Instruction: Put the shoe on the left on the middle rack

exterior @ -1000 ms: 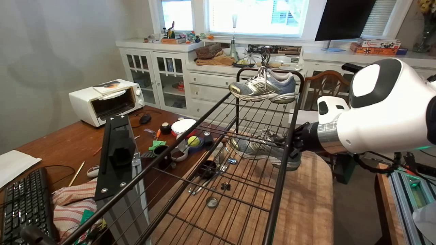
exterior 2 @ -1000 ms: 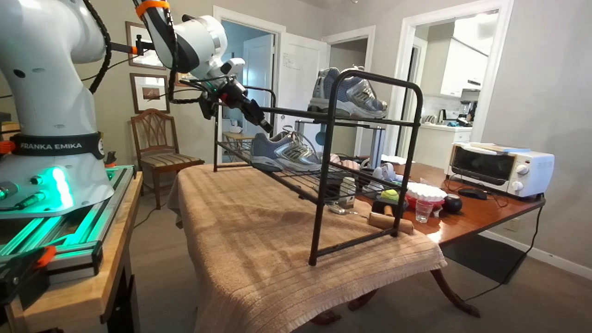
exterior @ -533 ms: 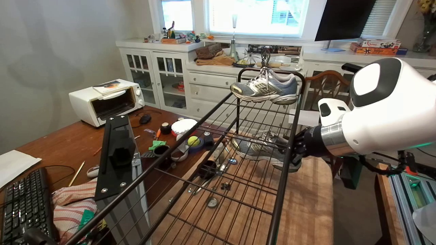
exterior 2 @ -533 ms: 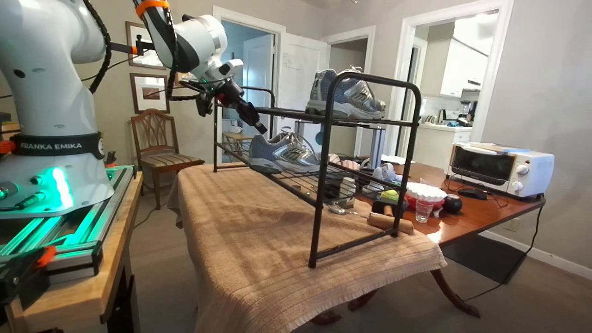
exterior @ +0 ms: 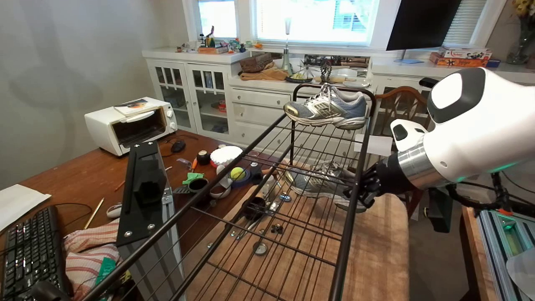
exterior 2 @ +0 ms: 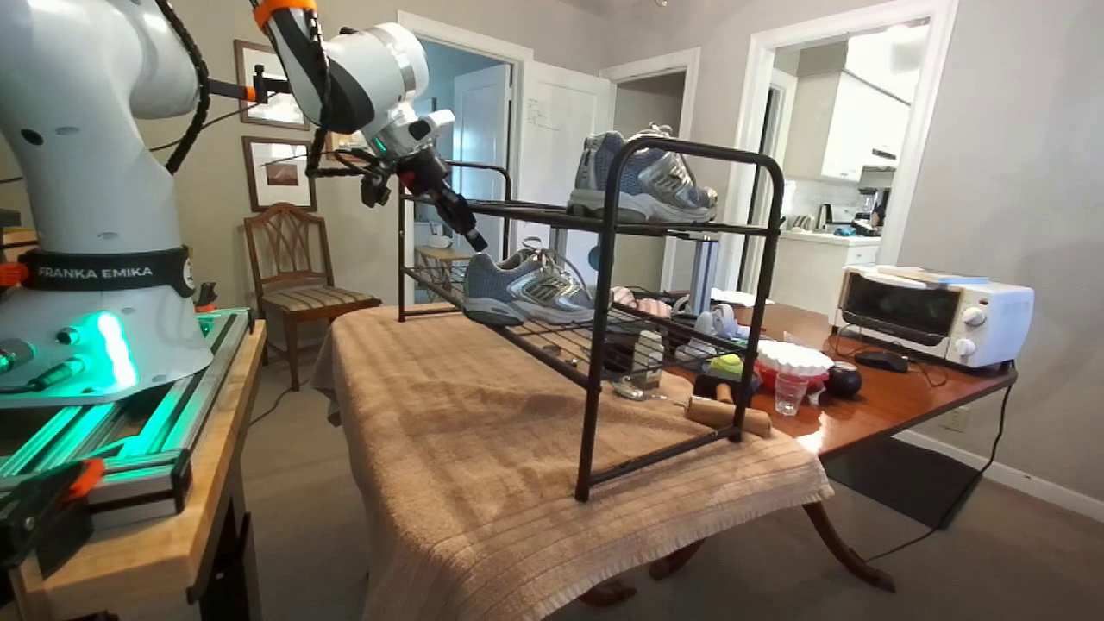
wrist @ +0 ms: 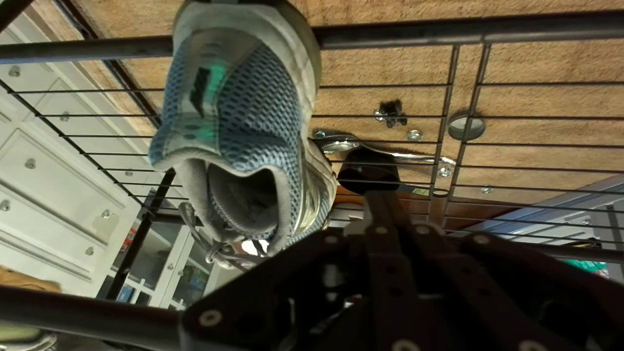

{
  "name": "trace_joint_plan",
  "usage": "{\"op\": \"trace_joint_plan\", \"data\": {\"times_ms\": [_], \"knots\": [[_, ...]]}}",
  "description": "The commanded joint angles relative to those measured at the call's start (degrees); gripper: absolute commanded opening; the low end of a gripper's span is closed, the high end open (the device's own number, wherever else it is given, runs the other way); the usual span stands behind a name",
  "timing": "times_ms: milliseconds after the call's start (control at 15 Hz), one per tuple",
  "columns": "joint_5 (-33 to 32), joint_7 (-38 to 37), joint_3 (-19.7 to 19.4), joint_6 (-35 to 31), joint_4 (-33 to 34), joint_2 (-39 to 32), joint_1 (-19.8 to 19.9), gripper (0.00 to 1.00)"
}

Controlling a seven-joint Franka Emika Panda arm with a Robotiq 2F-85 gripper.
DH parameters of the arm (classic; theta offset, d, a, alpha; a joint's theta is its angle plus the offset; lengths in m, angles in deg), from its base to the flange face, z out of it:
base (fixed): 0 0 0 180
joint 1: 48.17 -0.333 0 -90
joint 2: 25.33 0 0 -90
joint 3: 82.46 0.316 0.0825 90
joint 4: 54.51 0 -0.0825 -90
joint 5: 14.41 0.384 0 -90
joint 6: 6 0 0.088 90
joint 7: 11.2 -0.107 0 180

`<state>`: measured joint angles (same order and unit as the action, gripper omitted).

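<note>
Claw (exterior 2: 478,245) closed, jaws together, angled down near heel of shoe (exterior 2: 530,289). Arm (exterior 2: 358,82) bent above, wrist slanting toward middle rack (exterior 2: 552,359). Shoe upright on it, heel overhanging arm-side long edge. 2nd shoe (exterior 2: 655,181) on top tier (exterior 2: 552,216), by short end.

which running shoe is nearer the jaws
The running shoe on the lower wire shelf, close by the jaws; the other running shoe stands on the top shelf.

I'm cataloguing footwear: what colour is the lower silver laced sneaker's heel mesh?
Greyish blue heel mesh, clearest in the wrist view.
</note>
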<state>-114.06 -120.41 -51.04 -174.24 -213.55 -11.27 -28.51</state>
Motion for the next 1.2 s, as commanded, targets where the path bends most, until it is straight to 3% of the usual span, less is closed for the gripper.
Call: {"op": "trace_joint_plan", "data": {"times_ms": [0,400,733,933,1133], "knots": [[1.15,3.28,-0.57,-6.15,0.04,-0.79,3.43,0.0],[-3.19,2.48,-0.02,-14.41,0.23,-4.98,9.39,0.0],[-14.23,-4.7,1.82,-20.28,0.25,-4.73,14.93,0.0],[-22.8,-12.54,6.16,-22.08,0.49,-3.29,21.34,0.0],[-32.56,-23.86,13.57,-27.98,1.1,2.8,30.61,0.0]]}}
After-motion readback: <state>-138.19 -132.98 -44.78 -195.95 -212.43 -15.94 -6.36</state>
